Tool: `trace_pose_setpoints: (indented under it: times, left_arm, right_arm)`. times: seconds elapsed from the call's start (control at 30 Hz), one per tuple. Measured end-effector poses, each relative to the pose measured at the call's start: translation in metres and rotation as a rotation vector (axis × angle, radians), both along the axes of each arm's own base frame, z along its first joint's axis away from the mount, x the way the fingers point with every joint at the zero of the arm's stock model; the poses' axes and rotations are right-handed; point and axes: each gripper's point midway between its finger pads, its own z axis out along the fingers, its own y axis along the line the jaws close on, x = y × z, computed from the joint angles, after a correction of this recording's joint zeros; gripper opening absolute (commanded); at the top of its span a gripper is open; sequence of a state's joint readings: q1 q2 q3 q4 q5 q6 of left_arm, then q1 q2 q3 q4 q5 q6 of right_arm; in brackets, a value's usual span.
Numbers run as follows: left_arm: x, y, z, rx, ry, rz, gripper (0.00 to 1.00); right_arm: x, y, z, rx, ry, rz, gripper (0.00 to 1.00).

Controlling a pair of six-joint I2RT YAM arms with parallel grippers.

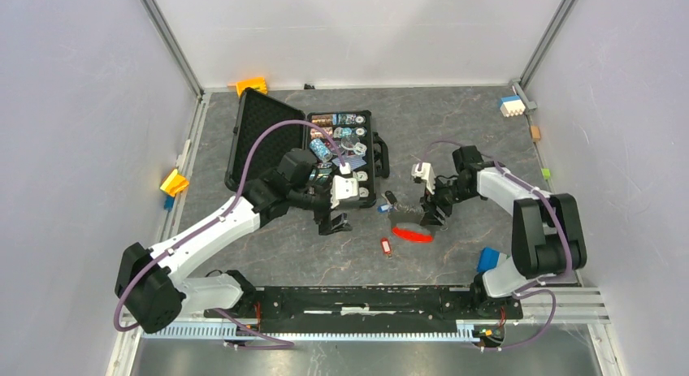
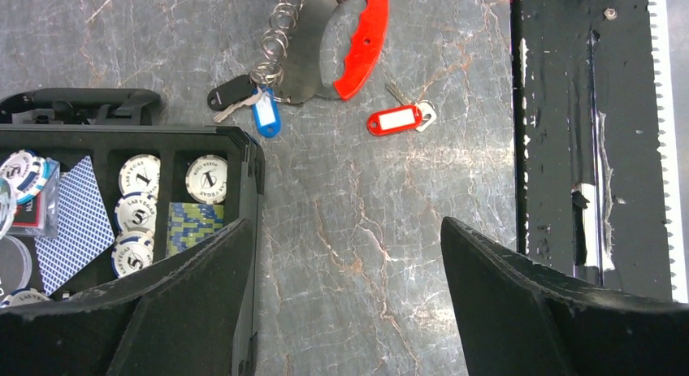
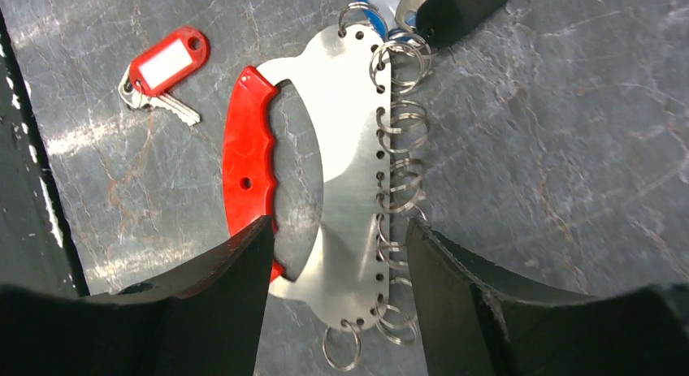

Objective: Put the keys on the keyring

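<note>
Both pairs of jaws stand apart; poker-chip case (image 1: 262,137) beside the keyring (image 3: 351,189), red-tagged key (image 3: 166,61) apart.

Shiny metal keyring (image 3: 349,189) w/ glossy red plastic tag (image 3: 244,165); matt tabletop (image 3: 569,149)

The right gripper's black fingers (image 3: 203,311) hide a bit of the flat silver metal plate's red handle, and the top edge cuts off the black-headed key (image 3: 459,10).

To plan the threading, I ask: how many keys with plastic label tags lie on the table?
2. The red-tagged silvery key lies loose beside the red-handled metal ring holder; the blue-tagged key sits at its ring row's end. Others may be hidden.
</note>
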State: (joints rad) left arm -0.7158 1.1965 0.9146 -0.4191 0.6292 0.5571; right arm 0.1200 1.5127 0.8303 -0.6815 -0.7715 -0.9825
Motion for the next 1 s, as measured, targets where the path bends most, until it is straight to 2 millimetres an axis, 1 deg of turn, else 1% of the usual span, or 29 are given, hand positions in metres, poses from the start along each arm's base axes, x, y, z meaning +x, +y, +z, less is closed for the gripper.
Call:
trace_pose_setpoints:
  times: [0.1, 0.27, 0.53, 0.67, 0.77, 0.83, 1.0]
  left_arm:
    - [-0.001, 0.002, -0.003, 0.009, 0.003, -0.002, 0.91]
    - [-0.003, 0.003, -0.006, 0.014, 0.007, -0.003, 0.92]
    - [-0.003, 0.003, -0.008, 0.017, 0.01, -0.004, 0.92]
    - [-0.003, 0.004, -0.008, 0.017, 0.01, -0.004, 0.92]
    - [-0.003, 0.004, -0.008, 0.017, 0.01, -0.004, 0.92]
    - [-0.003, 0.004, -0.008, 0.017, 0.01, -0.004, 0.93]
    - [-0.004, 0.004, -0.009, 0.018, 0.011, -0.004, 0.93]
  right_arm:
    - [-0.001, 0.008, -0.009, 0.012, 0.05, 0.0, 0.66]
    - [0.01, 0.015, -0.012, 0.004, 0.036, -0.017, 0.64]
    - [0.033, 0.009, -0.013, -0.048, -0.006, -0.085, 0.58]
    - [0.036, 0.007, -0.014, -0.063, -0.008, -0.104, 0.53]
    - [0.035, 0.007, -0.019, -0.068, 0.013, -0.108, 0.5]
    - [0.033, 0.008, -0.024, -0.075, 0.031, -0.108, 0.44]
    - [0.034, 0.01, -0.028, -0.084, 0.045, -0.109, 0.21]
